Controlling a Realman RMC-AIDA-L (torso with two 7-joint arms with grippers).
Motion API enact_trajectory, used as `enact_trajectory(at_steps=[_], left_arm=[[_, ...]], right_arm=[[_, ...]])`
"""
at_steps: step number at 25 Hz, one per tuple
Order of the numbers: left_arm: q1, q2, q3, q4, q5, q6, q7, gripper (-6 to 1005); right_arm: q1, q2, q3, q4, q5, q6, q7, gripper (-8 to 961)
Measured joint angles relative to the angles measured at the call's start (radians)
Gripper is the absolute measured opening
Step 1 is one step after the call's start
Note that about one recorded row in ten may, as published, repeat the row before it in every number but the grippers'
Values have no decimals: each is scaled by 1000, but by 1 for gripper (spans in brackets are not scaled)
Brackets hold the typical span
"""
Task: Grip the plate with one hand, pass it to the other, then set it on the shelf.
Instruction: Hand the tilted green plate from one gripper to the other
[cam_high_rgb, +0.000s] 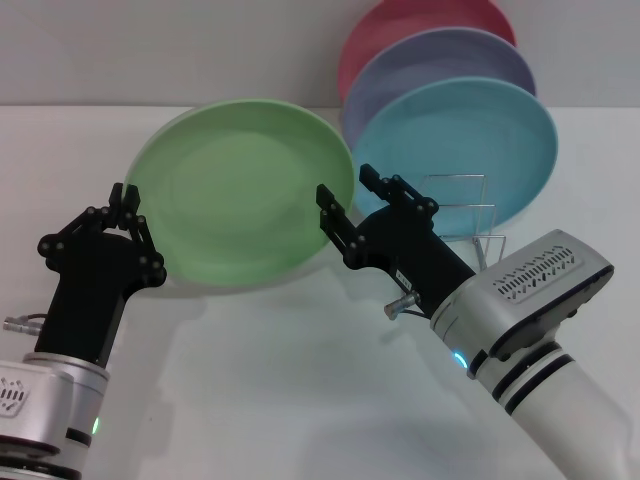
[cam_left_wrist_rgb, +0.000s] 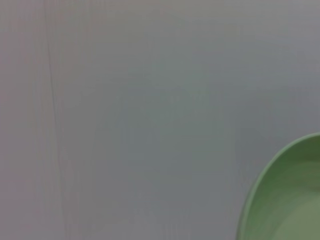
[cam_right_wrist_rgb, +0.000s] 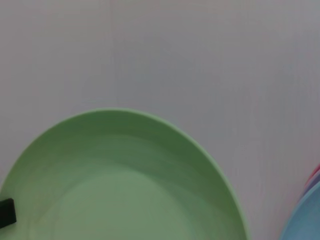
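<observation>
- The green plate is up off the white table, tilted with its face toward me, hanging between my two grippers.
- My left gripper is at the plate's left rim. From the head view its fingers look pinched on that edge, and I judge it to be grasping the plate there.
- My right gripper is at the opposite rim. One finger shows in front of the edge and the other beside it. They bracket the rim, but they have not clenched on it and are only straddling it.
- In the right wrist view the plate fills the lower part of the picture. My left wrist view shows only a sliver of the plate's rim at one corner.
- This is the handover stage, as I judge it: my left gripper holds the plate and my right is still open around the rim.
- The relation that matters next: the wire rack stands just behind my right gripper, in front of the blue plate, with the lavender plate and pink plate stacked behind.
- My right arm is plainly the nearer one to the rack, so it should carry the plate rightward and back, turning it on edge to slot it between the loops.
</observation>
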Motion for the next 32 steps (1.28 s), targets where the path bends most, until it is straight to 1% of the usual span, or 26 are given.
enact_trajectory(at_steps=[7, 12, 15, 20, 25, 32], left_arm=[[1, 0, 7, 3, 0, 0, 2, 37], [3, 0, 7, 6, 0, 0, 4, 38], [3, 0, 8, 7, 0, 0, 4, 38], [3, 0, 9, 10, 0, 0, 5, 38], [4, 0, 10, 10, 0, 0, 5, 38], [5, 0, 11, 10, 0, 0, 5, 38]], right_arm=[[-1, 0, 0, 0, 0, 0, 0, 581], [-2, 0, 0, -3, 0, 0, 0, 389], [-1, 0, 0, -3, -1, 0, -1, 397], [-2, -1, 0, -3, 0, 0, -1, 318], [-3, -2, 0, -3, 0, 0, -1, 266], [-4, -2, 1, -3, 0, 0, -1, 260]])
